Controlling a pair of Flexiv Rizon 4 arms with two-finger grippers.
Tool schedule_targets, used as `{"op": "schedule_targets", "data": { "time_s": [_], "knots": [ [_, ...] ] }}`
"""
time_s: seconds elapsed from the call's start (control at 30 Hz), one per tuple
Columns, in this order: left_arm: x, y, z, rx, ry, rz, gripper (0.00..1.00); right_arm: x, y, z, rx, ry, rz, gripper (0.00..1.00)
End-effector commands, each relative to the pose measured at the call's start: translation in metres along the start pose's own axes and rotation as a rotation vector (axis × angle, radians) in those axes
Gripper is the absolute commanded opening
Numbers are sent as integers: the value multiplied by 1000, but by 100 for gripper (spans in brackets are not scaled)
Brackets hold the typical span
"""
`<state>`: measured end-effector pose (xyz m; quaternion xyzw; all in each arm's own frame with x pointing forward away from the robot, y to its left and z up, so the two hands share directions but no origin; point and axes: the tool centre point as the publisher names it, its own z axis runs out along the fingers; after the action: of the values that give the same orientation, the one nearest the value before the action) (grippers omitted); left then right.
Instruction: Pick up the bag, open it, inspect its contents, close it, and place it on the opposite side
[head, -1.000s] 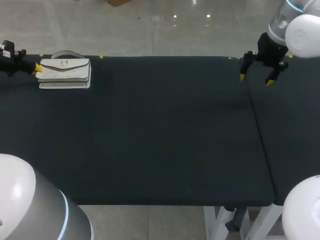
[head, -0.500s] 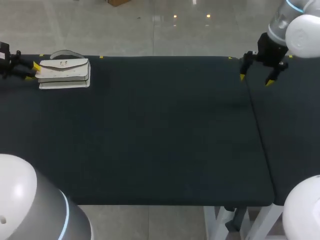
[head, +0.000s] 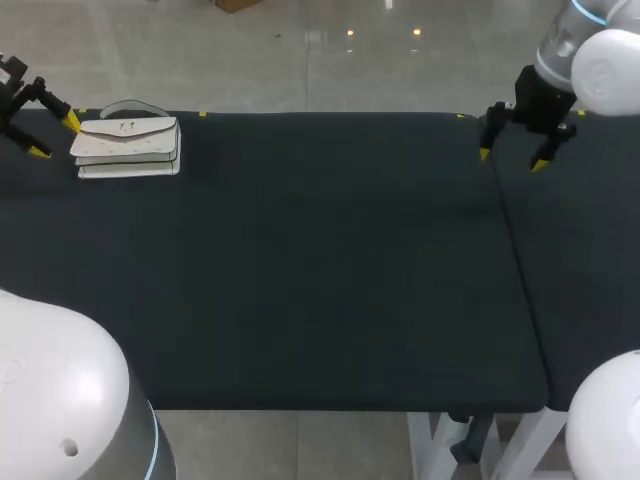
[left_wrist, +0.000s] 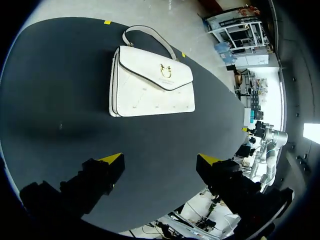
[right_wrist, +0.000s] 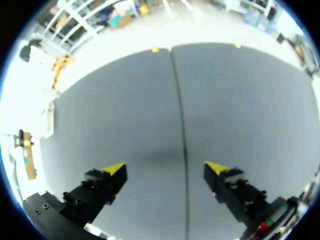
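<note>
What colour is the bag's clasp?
Gold. The clasp on the white bag shows best in the left wrist view.

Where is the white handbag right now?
In the head view the white handbag lies flat at the far left corner of the table, just ahead of the open left gripper, which is not touching it.

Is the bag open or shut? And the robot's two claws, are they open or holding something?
bag: flap shut, lying flat on the table, not held.
left gripper: open, empty, the bag ahead of it and apart.
right gripper: open, empty, over the table, far from the bag.
</note>
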<state>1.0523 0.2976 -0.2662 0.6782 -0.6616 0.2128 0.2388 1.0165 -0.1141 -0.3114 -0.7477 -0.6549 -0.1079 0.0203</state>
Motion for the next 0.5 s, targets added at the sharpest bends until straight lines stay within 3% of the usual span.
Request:
{"op": "schedule_targets", "data": {
  "time_s": [0.03, 0.5],
  "knots": [
    [18, 28, -3, 131, -233, -14, 100, 0, 1, 0, 2, -2, 1, 100],
    [51, 58, 3, 131, -479, 10, 100, 0, 1, 0, 2, -2, 1, 100]
  ]
}}
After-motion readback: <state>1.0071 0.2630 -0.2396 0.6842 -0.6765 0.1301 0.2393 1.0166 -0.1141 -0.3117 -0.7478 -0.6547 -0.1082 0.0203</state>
